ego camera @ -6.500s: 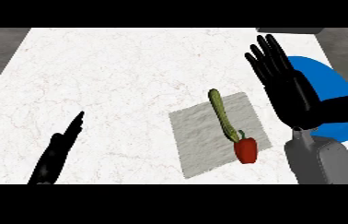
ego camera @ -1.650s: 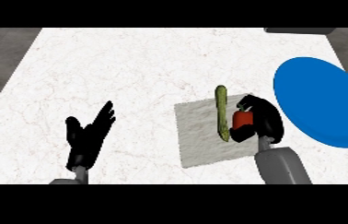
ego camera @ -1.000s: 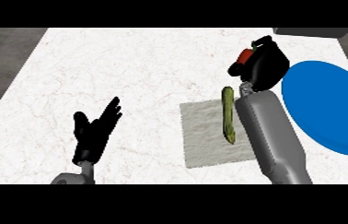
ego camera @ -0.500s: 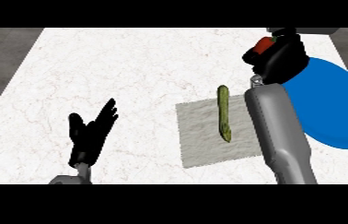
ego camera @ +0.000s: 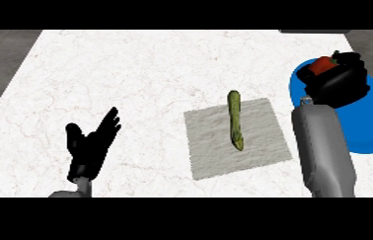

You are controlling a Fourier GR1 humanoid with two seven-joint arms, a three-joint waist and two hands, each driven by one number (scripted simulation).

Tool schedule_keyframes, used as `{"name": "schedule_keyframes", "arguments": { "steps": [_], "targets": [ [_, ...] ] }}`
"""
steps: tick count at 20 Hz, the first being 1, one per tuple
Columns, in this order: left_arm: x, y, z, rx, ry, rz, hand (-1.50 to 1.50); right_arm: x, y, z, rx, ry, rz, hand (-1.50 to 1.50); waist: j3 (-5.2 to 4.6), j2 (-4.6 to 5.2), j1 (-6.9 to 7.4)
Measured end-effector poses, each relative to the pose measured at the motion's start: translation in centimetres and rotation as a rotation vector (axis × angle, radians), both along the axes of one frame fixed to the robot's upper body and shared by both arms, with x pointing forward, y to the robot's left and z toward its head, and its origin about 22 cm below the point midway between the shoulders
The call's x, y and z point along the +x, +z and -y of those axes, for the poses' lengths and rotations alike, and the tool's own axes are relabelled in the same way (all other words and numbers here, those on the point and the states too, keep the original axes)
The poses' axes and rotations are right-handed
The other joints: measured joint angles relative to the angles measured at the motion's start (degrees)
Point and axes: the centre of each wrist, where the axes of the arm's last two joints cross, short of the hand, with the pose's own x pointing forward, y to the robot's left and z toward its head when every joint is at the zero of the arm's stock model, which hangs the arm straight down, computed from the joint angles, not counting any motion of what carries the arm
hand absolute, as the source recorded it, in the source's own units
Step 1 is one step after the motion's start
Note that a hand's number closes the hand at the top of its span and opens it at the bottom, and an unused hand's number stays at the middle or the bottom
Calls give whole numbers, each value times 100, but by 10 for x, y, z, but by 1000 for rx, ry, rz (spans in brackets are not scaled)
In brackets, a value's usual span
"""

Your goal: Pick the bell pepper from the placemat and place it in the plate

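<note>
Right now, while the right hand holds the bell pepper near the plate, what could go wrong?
1. The right hand holds the bell pepper over the far left rim of the blue plate; released here, it may roll off onto the counter.
2. The plate runs past the view's right edge, so a placement further right is hard to check.
3. The right forearm hangs close beside the placemat with the long green vegetable; pulling back low could brush them.

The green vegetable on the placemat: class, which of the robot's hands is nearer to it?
The right hand, shut on the red bell pepper over the blue plate, up and right of the green vegetable. The left hand rests open farther away at lower left.
</note>
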Motion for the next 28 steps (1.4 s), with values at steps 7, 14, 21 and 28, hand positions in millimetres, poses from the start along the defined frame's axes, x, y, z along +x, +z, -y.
{"name": "schedule_keyframes", "arguments": {
  "steps": [7,14,21,28],
  "targets": [
    [-2,-1,-2,-2,6,1,0,-13,-28,66,52,-114,31,150,1,-14,-27],
    [0,-3,1,-6,9,4,0,-19,-34,119,111,-168,56,150,4,-17,-34],
    [1,-6,6,-5,5,-1,0,-27,-48,144,350,-189,-94,-150,24,-1,-10],
    [1,-2,2,-6,-4,7,0,-38,-46,161,376,-52,4,-150,35,7,11]
  ]
}}
